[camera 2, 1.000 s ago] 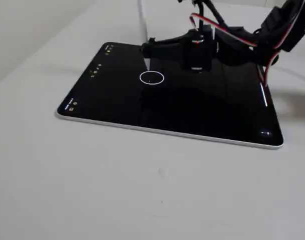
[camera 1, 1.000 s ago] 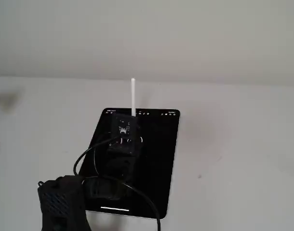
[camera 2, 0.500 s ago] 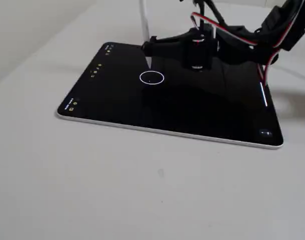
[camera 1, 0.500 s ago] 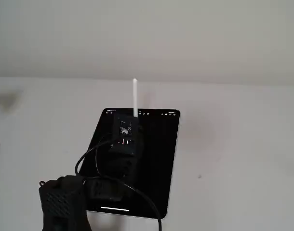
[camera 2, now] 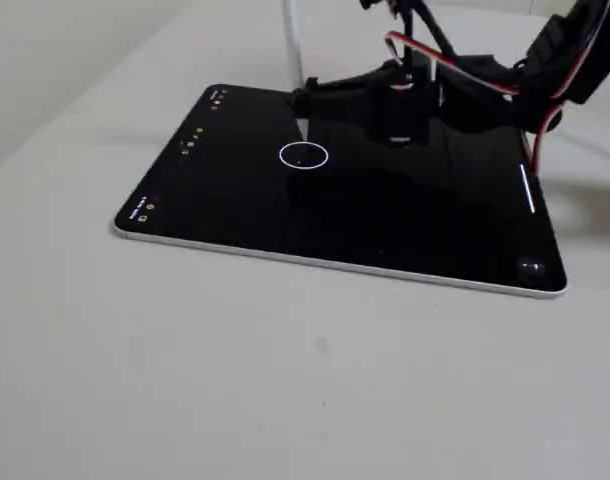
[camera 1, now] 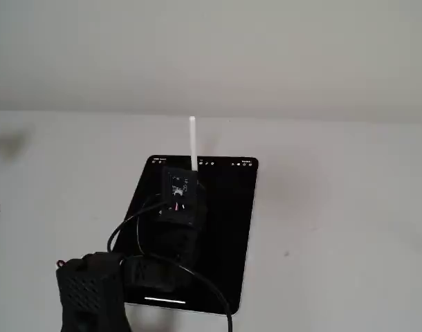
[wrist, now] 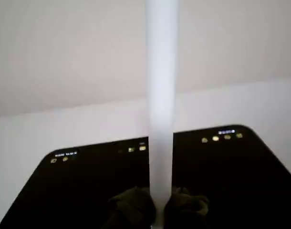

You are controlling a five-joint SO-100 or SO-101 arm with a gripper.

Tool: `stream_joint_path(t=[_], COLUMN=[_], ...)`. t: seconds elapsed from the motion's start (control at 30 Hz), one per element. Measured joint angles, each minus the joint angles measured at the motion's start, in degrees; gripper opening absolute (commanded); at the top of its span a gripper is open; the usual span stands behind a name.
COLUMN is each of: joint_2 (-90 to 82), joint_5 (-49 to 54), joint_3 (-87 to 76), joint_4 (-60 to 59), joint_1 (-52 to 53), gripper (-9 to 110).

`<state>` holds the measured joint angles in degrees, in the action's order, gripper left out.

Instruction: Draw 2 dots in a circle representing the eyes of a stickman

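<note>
A black tablet (camera 2: 405, 230) lies flat on the table, with a thin white circle (camera 2: 304, 155) drawn on its screen. My gripper (camera 2: 307, 100) is shut on a white stylus (camera 2: 293, 40) that stands nearly upright above the tablet's far side, just beyond the circle. The stylus tip shows below the dark fingers (camera 2: 330, 92). In the wrist view the stylus (wrist: 161, 105) runs up the middle, held between the two fingers (wrist: 131, 207) at the bottom of that view, over the tablet (wrist: 88, 191). In a fixed view the stylus (camera 1: 193, 142) sticks up from the gripper (camera 1: 190, 173) over the tablet (camera 1: 232, 228).
The tablet rests on a plain white table (camera 2: 285, 380) with a white wall behind (camera 1: 211, 55). The arm's black body and cables (camera 1: 93, 283) hang over the tablet's near end in a fixed view; red and black wires (camera 2: 485, 75) run along the arm.
</note>
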<state>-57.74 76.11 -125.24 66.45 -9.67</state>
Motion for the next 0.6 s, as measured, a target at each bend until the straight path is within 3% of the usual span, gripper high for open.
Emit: stream_joint_path(t=[0.6], joint_2=[1.6], joint_5=[0.0], joint_3=[0.0], joint_4=[0.0], joint_1=[0.0], gripper=[0])
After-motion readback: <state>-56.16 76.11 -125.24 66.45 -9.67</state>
